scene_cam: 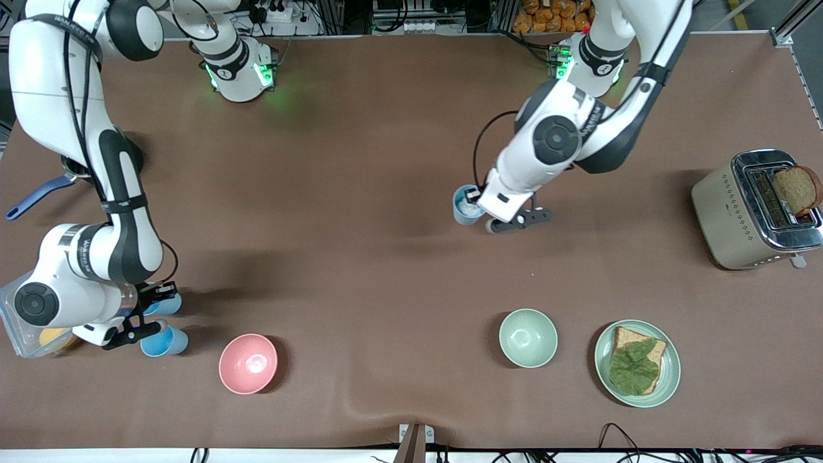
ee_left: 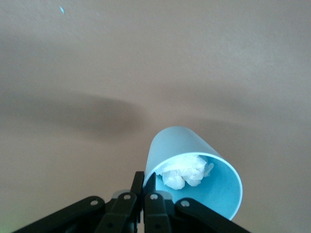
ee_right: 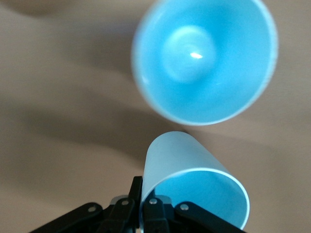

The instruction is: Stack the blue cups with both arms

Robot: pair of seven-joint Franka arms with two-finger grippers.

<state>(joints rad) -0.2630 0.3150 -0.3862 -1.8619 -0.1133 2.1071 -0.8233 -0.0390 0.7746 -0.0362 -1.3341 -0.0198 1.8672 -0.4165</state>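
Notably no legible writing, left gripper (ee_left: pixel 144 187) clamped on blue cup (ee_left: pixel 194 170), right gripper (ee_right: pixel 138 191) clamped on second cup (ee_right: pixel 189 179).

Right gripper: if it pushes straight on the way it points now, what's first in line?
Holding one blue cup by the rim, the right gripper would probably meet the other blue cup first, standing open just ahead; depth is unclear.

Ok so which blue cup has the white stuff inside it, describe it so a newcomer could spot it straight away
Start at the toaster at the left arm's end of the table, then go toward the table's middle to the left tool. It is shut on the rim of a blue cup. Unlike the two blue cups by the right tool, this one holds a crumpled white wad.
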